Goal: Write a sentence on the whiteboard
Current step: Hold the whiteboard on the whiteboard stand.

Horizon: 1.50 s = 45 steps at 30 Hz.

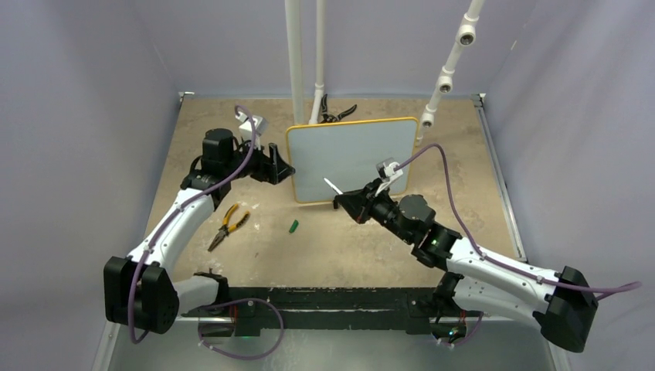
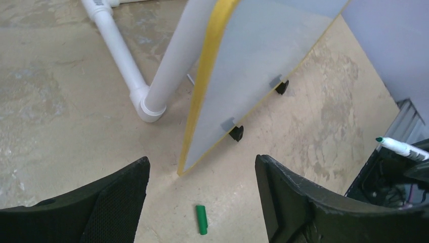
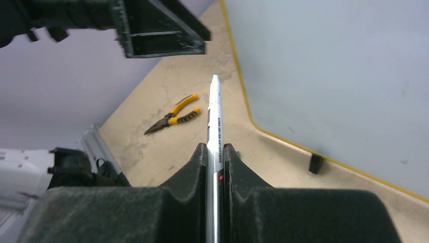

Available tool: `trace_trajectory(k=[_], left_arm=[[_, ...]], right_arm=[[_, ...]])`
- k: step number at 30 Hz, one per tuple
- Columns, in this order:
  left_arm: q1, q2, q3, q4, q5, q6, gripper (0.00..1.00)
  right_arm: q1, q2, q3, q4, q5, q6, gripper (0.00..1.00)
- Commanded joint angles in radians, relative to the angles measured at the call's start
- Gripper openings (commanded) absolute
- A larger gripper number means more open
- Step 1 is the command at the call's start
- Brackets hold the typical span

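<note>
1. The whiteboard (image 1: pixel 351 151) stands on edge toward the far middle of the table (image 1: pixel 363 255). Its yellow-orange frame leans back against two white pipes (image 1: pixel 296 62), and small black feet (image 2: pixel 236 132) sit under its lower edge.
2. The face turned toward the arms looks pale grey-white in all three views.
3. The marker (image 3: pixel 215 121), a slim white pen, sits in the right jaws. They are closed tight on its barrel, with one black finger (image 3: pixel 187 172) pressed on each side.
4. The pen's teal tip (image 2: pixel 378 139) hangs in the air in front of the board's lower left part. In both wrist views it is clear of the white face.
5. The right arm (image 1: pixel 494 267) reaches in from the near right, so the right jaws sit just before the board's bottom edge.
6. The left arm (image 1: pixel 174 224) comes in from the near left. The left jaws are spread wide just beside the board's left edge and hold nothing. Their fingers (image 2: pixel 121 202) flank the board's near corner without touching it.
7. A small green cap (image 1: pixel 293 226) lies on the table in front of the board, between the two arms.
8. Yellow-handled pliers (image 1: pixel 228 224) lie left of the cap, close by the left arm.
9. A black-handled tool (image 1: pixel 337 114) lies behind the board, next to the pipes.
</note>
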<state>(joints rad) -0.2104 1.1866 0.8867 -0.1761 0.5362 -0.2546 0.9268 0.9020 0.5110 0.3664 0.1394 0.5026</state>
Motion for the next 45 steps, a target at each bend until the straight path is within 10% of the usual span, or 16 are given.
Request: trace_trajectory(k=[1,45], left_arm=[[0.003,0.035,0.05,0.068,0.162,0.143,0.74],[0.002,0.16,0.082,0.188,0.124,0.169,0.09]], right_arm=[[-0.01,0.036,0.107,0.036,-0.128,-0.091,0.0],[-0.022,0.465,0.487,0.053,0.094,-0.188,0.0]])
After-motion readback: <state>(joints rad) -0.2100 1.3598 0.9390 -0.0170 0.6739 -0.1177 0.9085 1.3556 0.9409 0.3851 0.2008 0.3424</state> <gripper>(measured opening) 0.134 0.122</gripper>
